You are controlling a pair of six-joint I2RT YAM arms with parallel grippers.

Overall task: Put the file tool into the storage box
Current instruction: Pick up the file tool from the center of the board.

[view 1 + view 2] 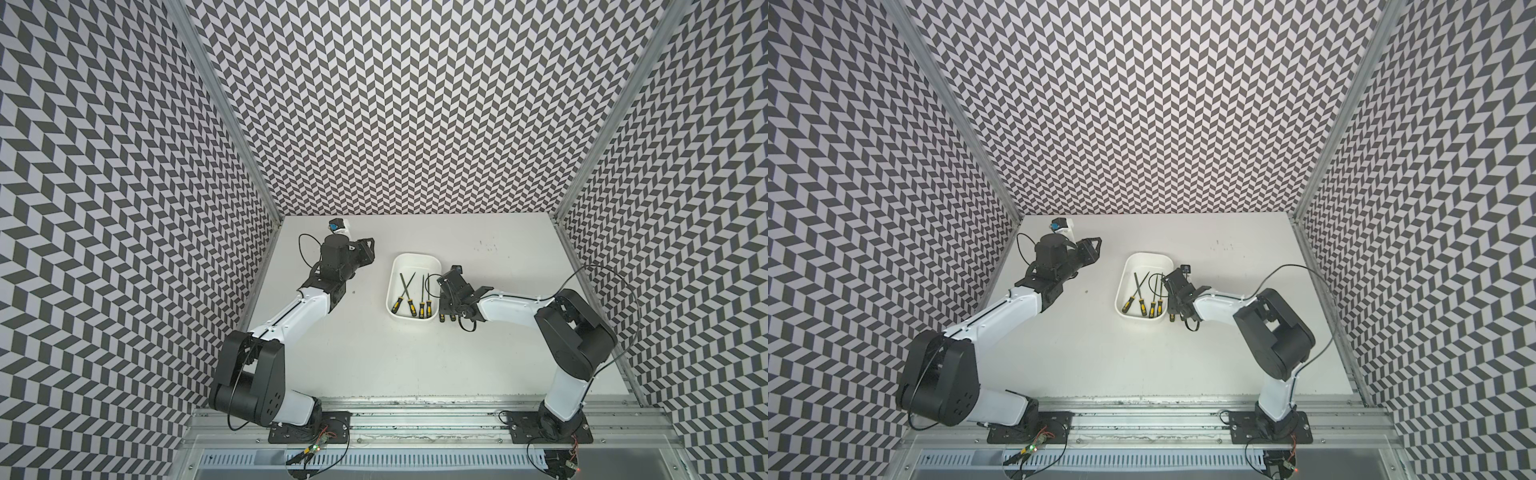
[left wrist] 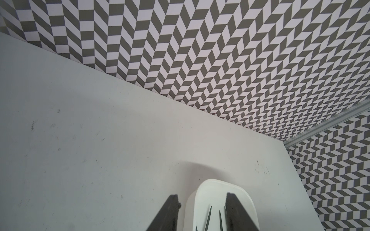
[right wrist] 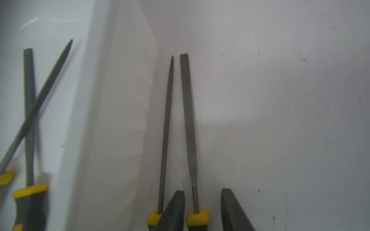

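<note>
Handles toward the robot, four files (image 1: 422, 308) lie inside the storage box (image 1: 415, 262), a white tub near the middle of the table (image 1: 415, 357). Two of them cross each other.

The right wrist view shows two more files outside the box on the bare table. They lie side by side, roughly along the box's long wall. A tapered file (image 3: 167, 130) lies just beside that wall, and a flat file (image 3: 189, 120) lies on its outer side.

The right gripper (image 3: 202, 191) is low over their handle ends. Its fingers (image 3: 176, 212) are parted and stand astride the flat file's yellow collar. One finger is between the two handles. The other stands clear of the collar with table showing in the gap, so nothing is clamped. Whether the inner finger touches either handle I cannot tell.

The left gripper (image 2: 201, 196) is raised over the table near the box's other long side. Its fingers (image 2: 170, 212) are spread with nothing between them, and the box's end and four file tips show beyond them.
</note>
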